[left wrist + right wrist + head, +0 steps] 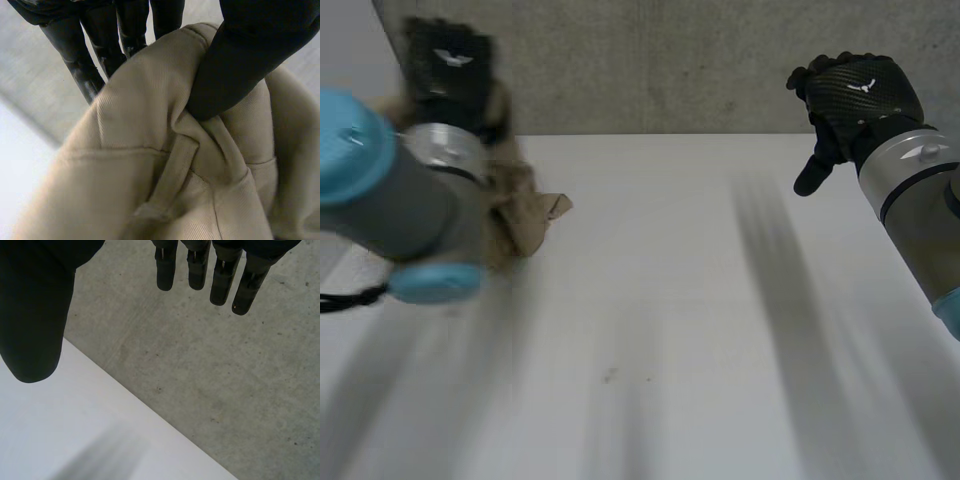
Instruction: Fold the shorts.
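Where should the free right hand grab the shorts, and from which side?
Probably the loose corner of the shorts, jutting from the bunch toward the right hand; come from that side. The left hand pinches the waistband by the belt loop.

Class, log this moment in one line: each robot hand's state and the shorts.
left robot hand: shut on shorts, bunched | right robot hand: open, holding nothing, above table edge | fold: not yet done
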